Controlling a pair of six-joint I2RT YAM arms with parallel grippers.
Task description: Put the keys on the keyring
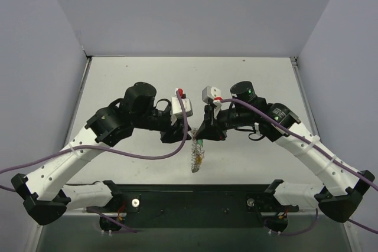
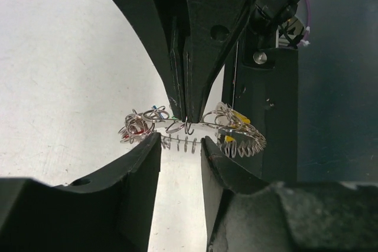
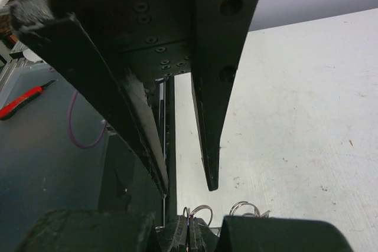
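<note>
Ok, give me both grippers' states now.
Left gripper: open, jaws either side of the keyring.
Right gripper: shut on the keyring.

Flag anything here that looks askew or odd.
The keyring looks odd: not a round loop but a squashed, tangled strip of coiled wire, pinched mid-length by the shut right gripper, with keys bunched at both ends. Nothing else stands out.

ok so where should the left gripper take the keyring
The bare coiled stretch of the keyring, just below where the right gripper pinches it. Come straight in with the left gripper, one finger each side: that stretch lies crosswise in its open gap, while keys crowd the wire on both sides.
</note>
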